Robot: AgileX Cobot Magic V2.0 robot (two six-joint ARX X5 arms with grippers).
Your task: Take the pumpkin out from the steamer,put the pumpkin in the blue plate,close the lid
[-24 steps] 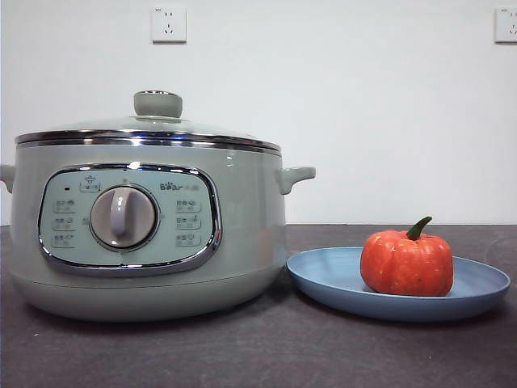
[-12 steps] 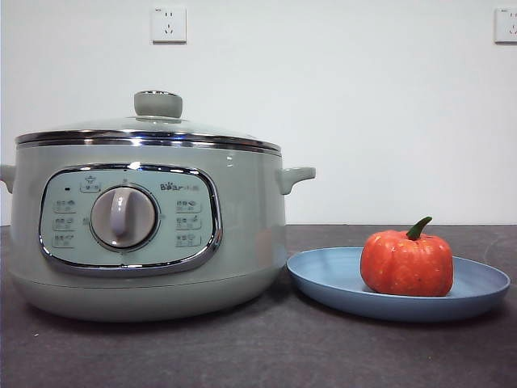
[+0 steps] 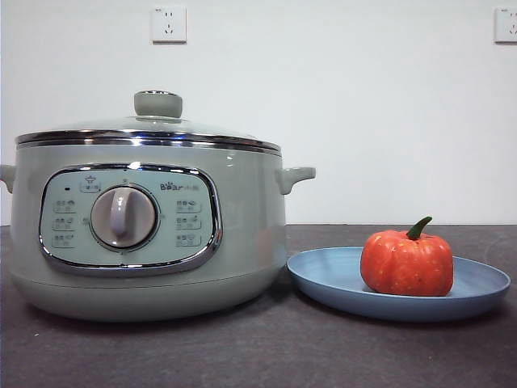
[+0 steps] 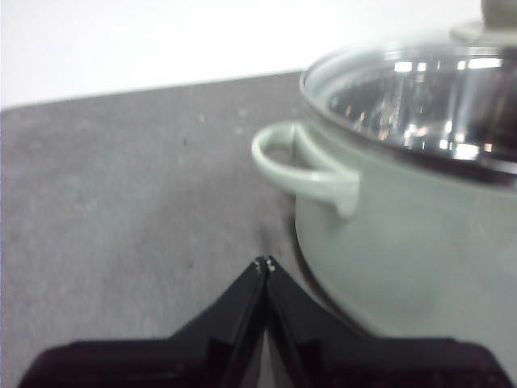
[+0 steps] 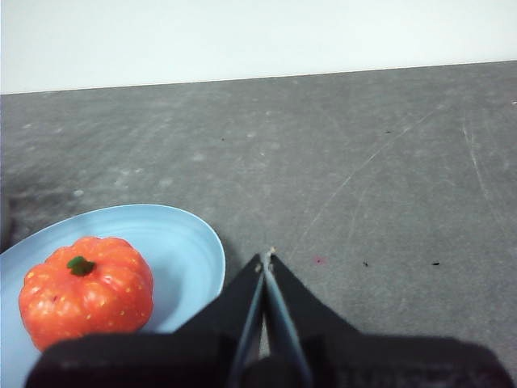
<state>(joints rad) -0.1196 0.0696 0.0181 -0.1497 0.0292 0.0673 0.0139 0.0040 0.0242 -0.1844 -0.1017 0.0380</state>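
Pumpkin (image 3: pixel 406 263) on blue plate (image 3: pixel 323 279), lid (image 3: pixel 149 129) seated on steamer (image 3: pixel 250 234), both claws (image 4: pixel 264 263) (image 5: pixel 266 257) closed, empty: looks done.

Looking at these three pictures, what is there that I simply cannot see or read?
- Front view: the small markings on the steamer buttons are too small to read; its left handle is cut by the edge.
- Front view: neither arm shows.
- Left wrist view: glare on the lid hides the inside; its knob is cut by the top edge. The left hand is shut.
- Right wrist view: the blue plate and pumpkin are partly hidden behind the shut right hand.
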